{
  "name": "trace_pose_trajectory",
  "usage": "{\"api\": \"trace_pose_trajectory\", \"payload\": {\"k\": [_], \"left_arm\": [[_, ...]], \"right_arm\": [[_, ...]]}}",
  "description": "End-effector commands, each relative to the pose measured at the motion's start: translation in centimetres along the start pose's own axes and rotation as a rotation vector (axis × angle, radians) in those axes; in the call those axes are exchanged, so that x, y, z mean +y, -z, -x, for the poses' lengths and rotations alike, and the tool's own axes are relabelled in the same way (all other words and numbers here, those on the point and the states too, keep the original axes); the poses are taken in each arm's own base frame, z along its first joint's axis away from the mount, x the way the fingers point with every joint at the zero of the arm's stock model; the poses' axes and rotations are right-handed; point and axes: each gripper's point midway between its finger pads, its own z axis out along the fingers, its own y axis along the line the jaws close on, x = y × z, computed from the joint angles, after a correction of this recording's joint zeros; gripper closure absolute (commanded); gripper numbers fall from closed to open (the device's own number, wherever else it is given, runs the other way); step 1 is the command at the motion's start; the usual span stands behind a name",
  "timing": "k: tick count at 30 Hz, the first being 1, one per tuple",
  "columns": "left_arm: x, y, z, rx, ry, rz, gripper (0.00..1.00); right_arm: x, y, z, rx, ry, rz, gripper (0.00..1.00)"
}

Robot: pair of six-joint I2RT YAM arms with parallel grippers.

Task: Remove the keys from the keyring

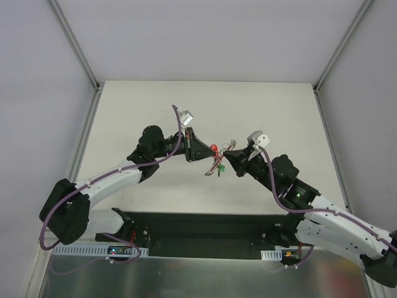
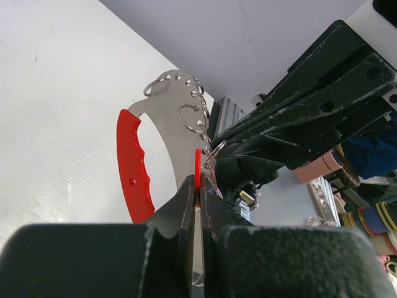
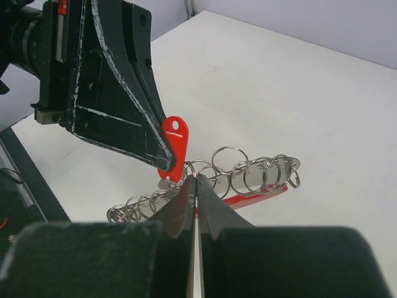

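1. The left gripper (image 2: 197,194) is clamped on a red teardrop tag (image 3: 175,141), which shows edge-on between its fingers. This grip serves best as the fixed anchor.
2. The right gripper (image 3: 195,186) meets it tip to tip. Its jaws are closed to a slit on a thin wire ring of the keyring (image 2: 170,127); I cannot tell exactly which loop it pinches.
3. The keyring is a curved metal plate with a red grip edge and a row of small split rings. It hangs between the two grippers, off the table. In the top view the keys (image 1: 217,169), one with a green bit, dangle just below the point where the grippers meet.
4. To do this step well, I judge that the pull should be slow and along the wire of the ring, not across it. That way the piece slides round the coil instead of bending it. A small twist of one wrist would likely help to open the split. The risk is that the thin metal slips from the pads and the bunch drops.
5. Beneath, the table (image 1: 155,105) is matte white and plain.
6. Beyond it, pale grey walls (image 1: 198,37) and aluminium frame posts (image 1: 74,43) enclose the cell.
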Motion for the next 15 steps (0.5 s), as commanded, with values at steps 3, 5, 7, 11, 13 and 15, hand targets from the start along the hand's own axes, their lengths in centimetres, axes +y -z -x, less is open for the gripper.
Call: {"api": "trace_pose_trajectory", "payload": {"k": [3,5,7,11,13,15], "left_arm": [[-0.8,0.8,-0.6,-0.004,0.046,-0.003,1.0],[-1.1,0.7,-1.0,0.002,0.056,-0.008,1.0],[-1.3,0.7,-1.2,0.002,0.068,-0.013,1.0],[-1.6,0.7,-1.2,-0.006,0.089,-0.028,1.0],[-1.9,0.7,-1.0,-0.014,0.099,-0.038,1.0],[-2.1,0.7,-0.8,-0.018,0.099,-0.042,1.0]], "right_arm": [[0.5,0.0,7.8,-0.281,-0.096,0.015,0.99],[0.9,0.1,8.3,-0.306,-0.105,0.036,1.0],[1.1,0.2,8.5,-0.329,-0.114,0.047,1.0],[1.2,0.1,8.7,-0.341,-0.122,0.056,1.0],[1.6,0.1,8.7,-0.344,-0.123,0.077,1.0],[1.7,0.2,9.0,-0.356,-0.124,0.084,1.0]]}}
